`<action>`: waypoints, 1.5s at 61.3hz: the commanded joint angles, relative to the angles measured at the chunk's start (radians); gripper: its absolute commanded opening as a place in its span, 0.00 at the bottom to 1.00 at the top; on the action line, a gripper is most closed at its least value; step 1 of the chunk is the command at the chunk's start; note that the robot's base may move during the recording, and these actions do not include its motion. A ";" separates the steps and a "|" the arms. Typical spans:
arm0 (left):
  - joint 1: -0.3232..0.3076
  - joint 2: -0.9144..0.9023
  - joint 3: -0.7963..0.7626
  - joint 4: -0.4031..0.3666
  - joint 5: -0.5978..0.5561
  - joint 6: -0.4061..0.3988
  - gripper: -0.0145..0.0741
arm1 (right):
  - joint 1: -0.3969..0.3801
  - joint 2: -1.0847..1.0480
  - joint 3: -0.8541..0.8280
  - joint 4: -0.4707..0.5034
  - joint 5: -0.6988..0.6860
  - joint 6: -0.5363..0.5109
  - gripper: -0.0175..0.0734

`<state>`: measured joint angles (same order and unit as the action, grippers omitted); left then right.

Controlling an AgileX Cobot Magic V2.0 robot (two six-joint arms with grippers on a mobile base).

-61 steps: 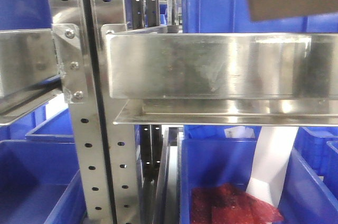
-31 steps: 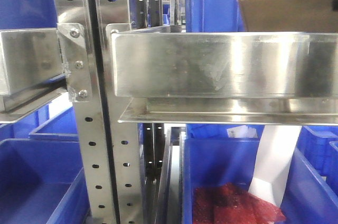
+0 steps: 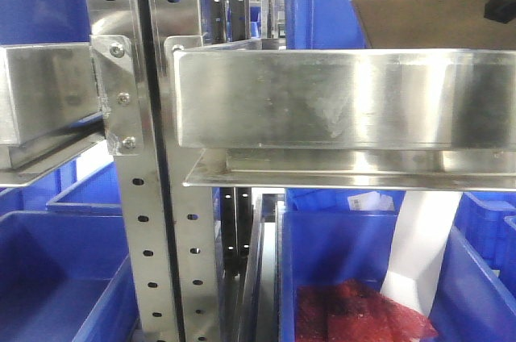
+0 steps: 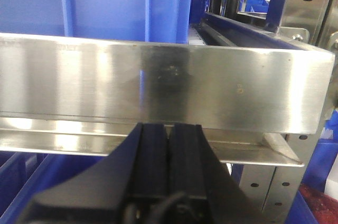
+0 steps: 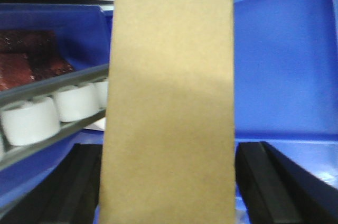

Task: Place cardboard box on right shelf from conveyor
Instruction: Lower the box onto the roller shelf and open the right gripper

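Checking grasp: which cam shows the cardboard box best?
Right wrist: the cardboard box fills mid-frame between the right gripper jaws. Front view catches only its corner above the right shelf. Left wrist: none.

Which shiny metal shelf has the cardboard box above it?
The right shelf, with the tall flat front. The cardboard box hangs over its right end. The left shelf, by the screwed bracket, has none.

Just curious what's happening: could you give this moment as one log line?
phase: placing | right gripper: shut on cardboard box | box: above right shelf lip | left gripper: shut, empty
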<state>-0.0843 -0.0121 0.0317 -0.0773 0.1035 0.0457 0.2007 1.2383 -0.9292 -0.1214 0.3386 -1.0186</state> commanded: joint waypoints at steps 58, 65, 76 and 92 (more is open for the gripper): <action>-0.007 -0.014 0.010 -0.006 -0.089 0.000 0.03 | -0.006 -0.503 0.046 0.066 0.030 1.241 0.28; -0.007 -0.014 0.010 -0.006 -0.089 0.000 0.03 | -0.006 -0.593 0.096 -0.068 0.008 1.384 0.22; -0.007 -0.014 0.010 -0.006 -0.089 0.000 0.03 | -0.006 -0.641 0.125 -0.104 0.018 1.404 0.22; -0.007 -0.014 0.010 -0.006 -0.089 0.000 0.03 | -0.006 -0.641 0.125 -0.104 0.016 1.404 0.22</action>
<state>-0.0843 -0.0121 0.0317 -0.0773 0.1035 0.0457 0.1989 0.5985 -0.7759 -0.2061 0.4390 0.3849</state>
